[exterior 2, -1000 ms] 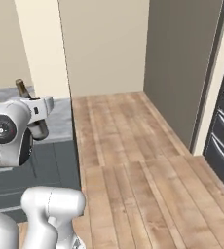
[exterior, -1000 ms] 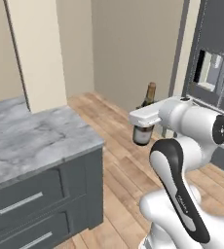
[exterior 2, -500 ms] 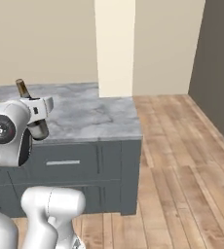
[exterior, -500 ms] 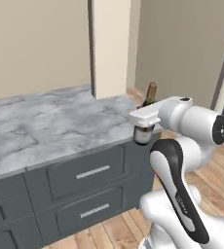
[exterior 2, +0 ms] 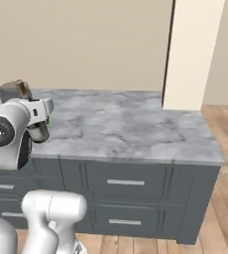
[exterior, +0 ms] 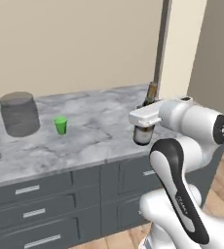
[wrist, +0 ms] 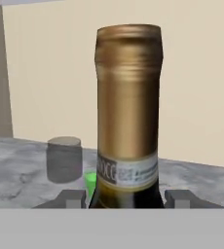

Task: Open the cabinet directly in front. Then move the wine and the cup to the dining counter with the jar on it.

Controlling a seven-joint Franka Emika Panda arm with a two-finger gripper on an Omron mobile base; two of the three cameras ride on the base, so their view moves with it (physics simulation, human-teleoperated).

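A plain beige wall backs the long marble dining counter (exterior: 84, 141), whose dark grey drawer fronts (exterior 2: 126, 183) carry short silver handles. On its top the smoky jar (exterior: 19, 114) stands toward the left with the small green cup (exterior: 61, 125) just beside it — apart, both upright. The gripper (wrist: 126, 198) is closed on the wine (wrist: 128, 116), fingers either side of the bottle — it stands upright in the hand above the counter's right part, gold-capped neck (exterior: 152, 92) rising over the white wrist.

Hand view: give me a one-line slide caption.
Wine held between the fingers, with the jar and green cup on the dining counter beyond.
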